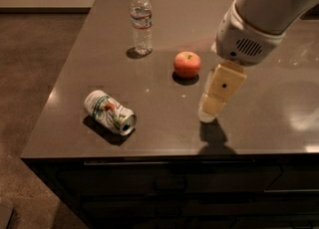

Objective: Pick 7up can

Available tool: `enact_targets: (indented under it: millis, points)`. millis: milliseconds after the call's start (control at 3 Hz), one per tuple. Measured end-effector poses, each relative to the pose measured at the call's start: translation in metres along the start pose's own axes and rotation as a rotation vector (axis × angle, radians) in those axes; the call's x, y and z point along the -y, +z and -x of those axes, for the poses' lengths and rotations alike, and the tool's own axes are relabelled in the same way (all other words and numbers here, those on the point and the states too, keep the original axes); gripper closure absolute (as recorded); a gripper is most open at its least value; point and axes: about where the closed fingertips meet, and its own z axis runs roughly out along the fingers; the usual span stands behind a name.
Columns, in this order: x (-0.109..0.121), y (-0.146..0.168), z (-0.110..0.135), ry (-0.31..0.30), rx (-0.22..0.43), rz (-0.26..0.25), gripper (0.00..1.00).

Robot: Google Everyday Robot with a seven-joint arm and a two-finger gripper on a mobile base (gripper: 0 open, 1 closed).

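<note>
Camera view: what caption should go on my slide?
Robot claw hovers near the apple, far from the 7up can lying on its side.

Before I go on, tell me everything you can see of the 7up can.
The 7up can is a small white-silver aluminium drink can with green markings and a red-orange spot. It lies on its side on the dark counter, near the front left corner, with one silver end turned toward the front edge and slightly right. Only the counter touches it. The gripper hangs to its right, clearly apart from it.
</note>
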Motion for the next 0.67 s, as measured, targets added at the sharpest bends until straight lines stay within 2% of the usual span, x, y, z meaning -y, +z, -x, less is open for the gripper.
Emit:
enact_targets:
  millis: [333,667]
  points:
    - [-0.01,0.011,0.037,0.017,0.023,0.028,0.0]
    - [-0.017,0.024,0.073,0.021,0.017,0.03,0.0]
